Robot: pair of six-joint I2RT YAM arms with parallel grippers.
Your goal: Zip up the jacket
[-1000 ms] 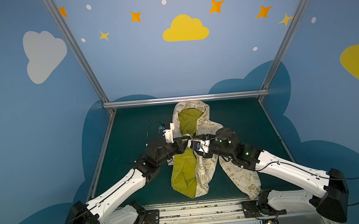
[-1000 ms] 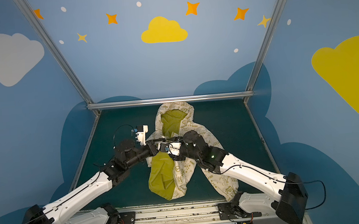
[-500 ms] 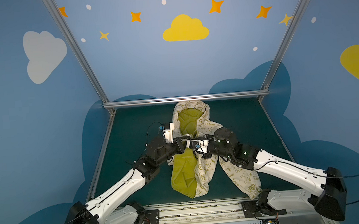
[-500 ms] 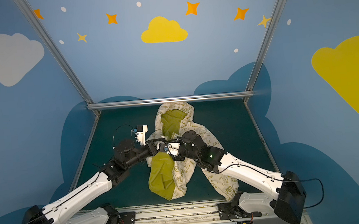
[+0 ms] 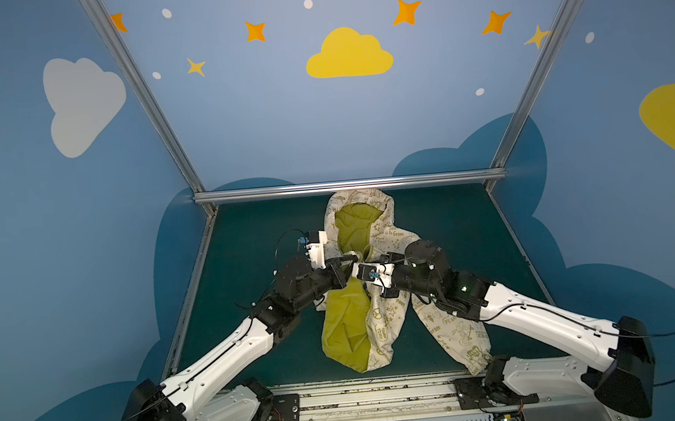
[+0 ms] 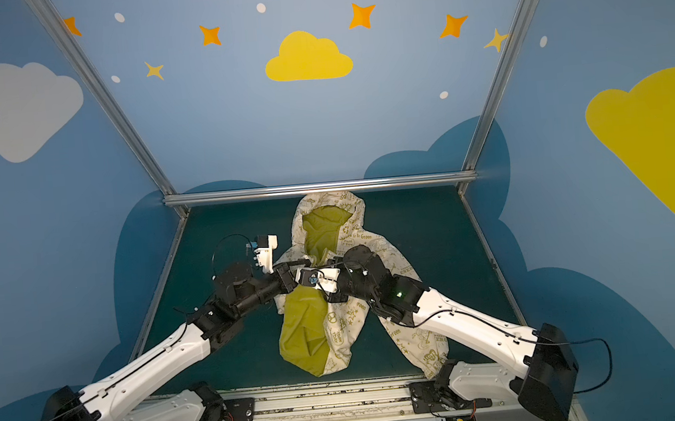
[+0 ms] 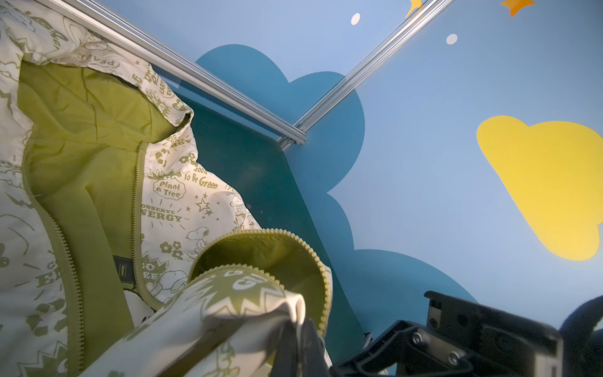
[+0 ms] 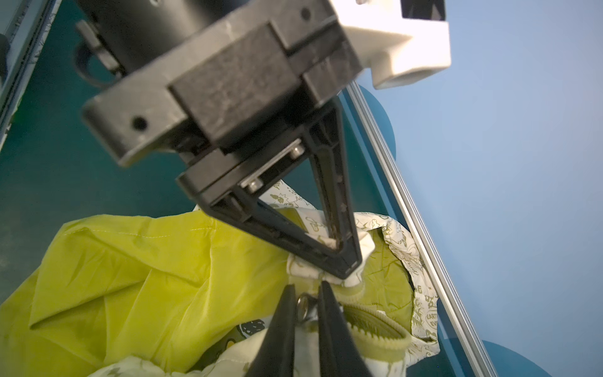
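The jacket [image 5: 383, 320] [image 6: 338, 332] lies on the dark green table [image 5: 246, 236], hood toward the back and front open, showing its lime lining. My left gripper [image 7: 298, 324] [image 5: 353, 257] is shut on a fold of the jacket's printed front edge beside the olive zipper teeth [image 7: 315, 258]. My right gripper [image 8: 305, 292] meets it from the right. Its two black fingers are shut on the metal zipper pull [image 8: 305, 306], just below the left gripper [image 8: 344, 267]. In both top views the grippers meet over the jacket's chest, and the right fingertips are hidden there.
A jacket sleeve [image 5: 459, 334] trails toward the front right, under my right arm. An aluminium rail [image 5: 350, 185] runs along the table's back edge, with slanted frame posts at both sides. The arm bases stand on the front rail [image 5: 376, 391].
My right gripper has closed from partly open onto the zipper pull and shifted slightly left toward the left gripper. The left gripper and the jacket have stayed put.
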